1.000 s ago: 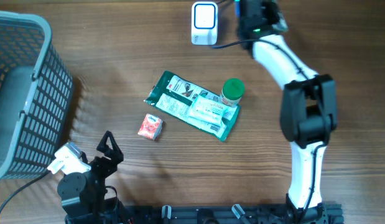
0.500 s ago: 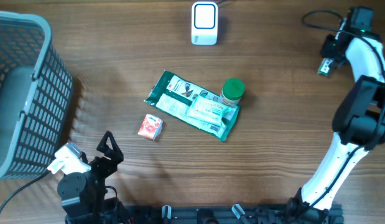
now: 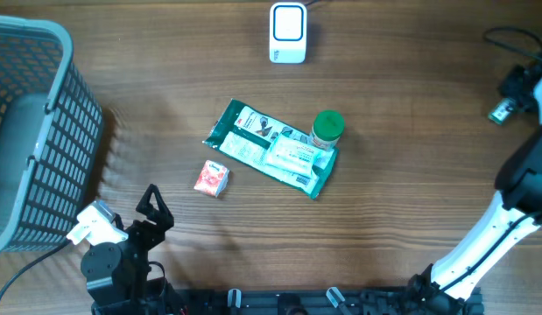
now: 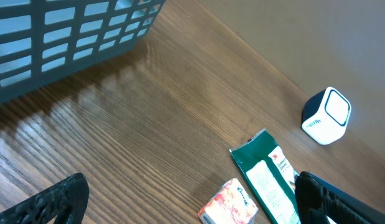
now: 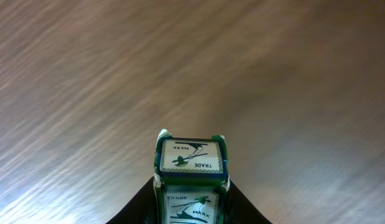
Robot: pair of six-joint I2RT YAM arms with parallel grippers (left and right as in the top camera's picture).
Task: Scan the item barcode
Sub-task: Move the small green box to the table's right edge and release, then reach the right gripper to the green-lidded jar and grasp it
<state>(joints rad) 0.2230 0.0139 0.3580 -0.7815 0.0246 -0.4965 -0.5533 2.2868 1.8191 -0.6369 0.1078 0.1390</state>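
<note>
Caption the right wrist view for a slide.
Right gripper holds a small green-and-white box printed TRADE MARK over the wooden table.

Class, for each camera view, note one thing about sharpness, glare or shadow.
Overhead: even light, sharp except for the moving right gripper; the grey plastic basket throws a soft barred shadow onto the wooden table. Left wrist: pale sheen on the wood at lower left; the black fingertips look soft. Right wrist: the wood is streaked with blur, the small green-and-white box in the right end effector crisp.

Basket (image 3: 73,149) left, scanner (image 3: 288,33) behind pouch (image 3: 253,140), jar (image 3: 327,127) at its right end, carton (image 3: 212,178) front-left
</note>
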